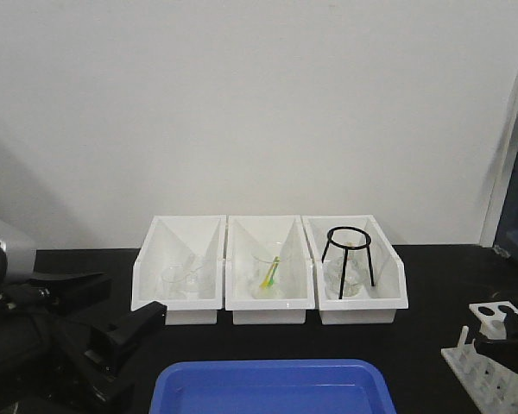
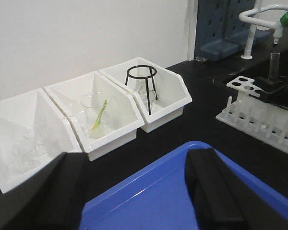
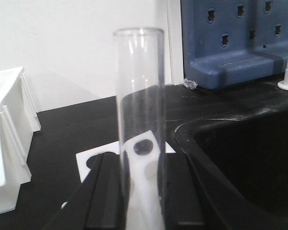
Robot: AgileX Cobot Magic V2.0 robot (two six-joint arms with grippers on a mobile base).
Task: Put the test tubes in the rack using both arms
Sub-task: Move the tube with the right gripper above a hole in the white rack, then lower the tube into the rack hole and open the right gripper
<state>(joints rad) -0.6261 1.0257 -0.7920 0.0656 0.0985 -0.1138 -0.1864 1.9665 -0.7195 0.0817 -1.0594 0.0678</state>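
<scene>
White wall (image 1: 242, 103) is backing a black bench (image 1: 432, 293), where three white bins (image 1: 266, 306) are sitting side by side. The left bin is holding small clear glassware, the middle one a beaker (image 2: 95, 112) with a yellow-green item leaning inside, and the right one a black tripod (image 1: 349, 250) standing over another beaker. A blue tray (image 1: 272, 388) is lying on the bench just in front of the bins.

The left tool (image 1: 125, 297) is hovering at the bench's left side near the tray's corner, its jaws standing wide apart and holding nothing.

At the right edge, the right tool (image 3: 141, 182) is gripping a test tube (image 3: 139, 96) between its two black fingers (image 3: 105, 191), and the tube is standing upright with its open rim on top. It is positioned directly over the top plate of the rack (image 2: 259, 120), close to one of the round holes; whether its base is already entering a hole cannot be told. The rack is resting on the bench, well apart from the bins.
</scene>
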